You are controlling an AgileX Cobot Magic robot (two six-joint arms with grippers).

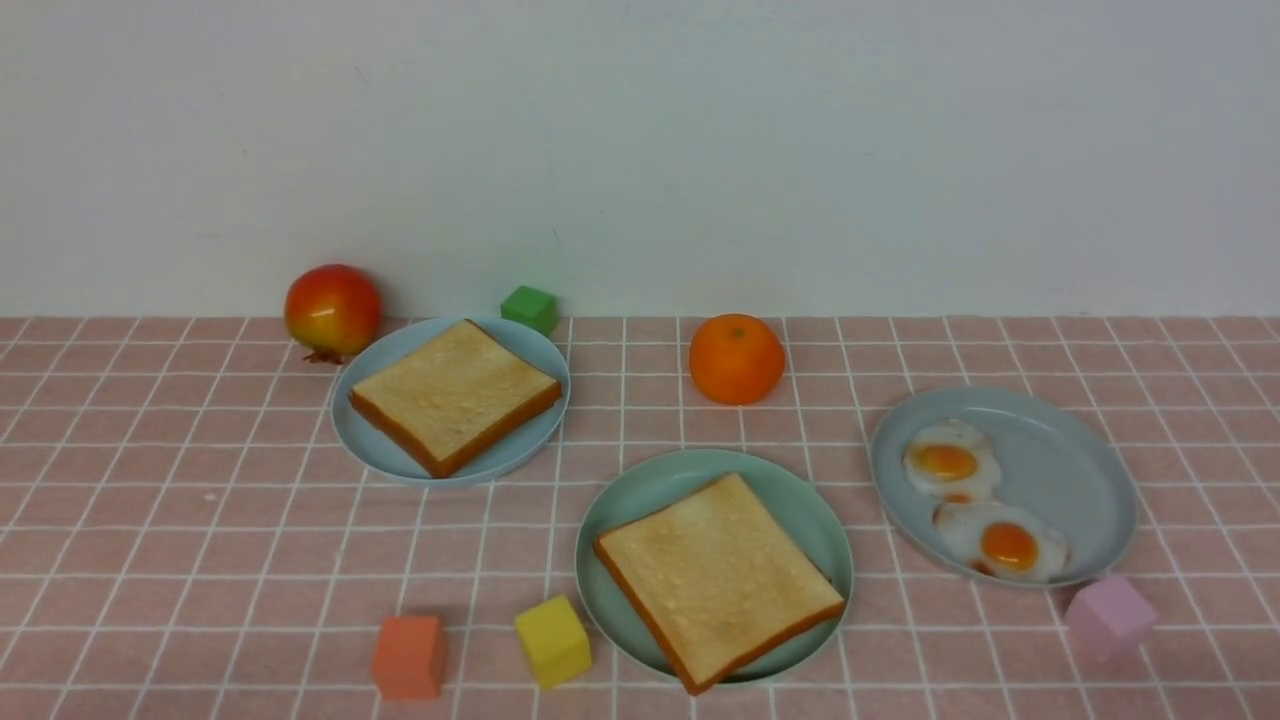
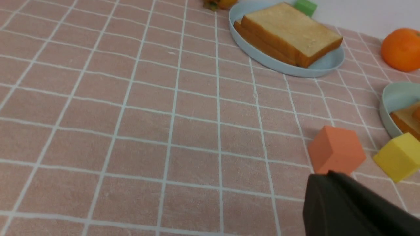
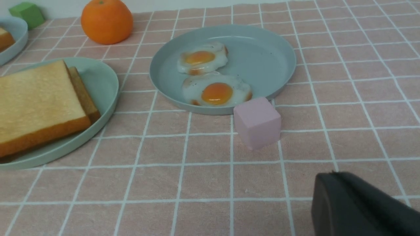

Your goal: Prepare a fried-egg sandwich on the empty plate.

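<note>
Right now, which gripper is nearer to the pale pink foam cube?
The right gripper: the pale pink foam cube sits close ahead of it. The left gripper is by the orange cube, across the table.

A table covered by a pink checked cloth (image 1: 180,520) with white grid lines runs back to a pale wall. Directly on the cloth, taking the mint-green plate (image 1: 640,500) near the front as the clock's centre: a blue-grey plate (image 1: 365,445) at 10 o'clock, a second blue-grey plate (image 1: 1080,460) at 3 o'clock, an orange (image 1: 736,358) at 12 o'clock, a green cube (image 1: 529,308) at 11 o'clock and, further left, a red-and-yellow fruit (image 1: 332,310), possibly a pomegranate. A yellow cube (image 1: 552,641) sits just beside the mint plate at 8 o'clock, an orange-pink cube (image 1: 408,656) beyond it, a lilac cube (image 1: 1108,614) at 4 o'clock.
</note>
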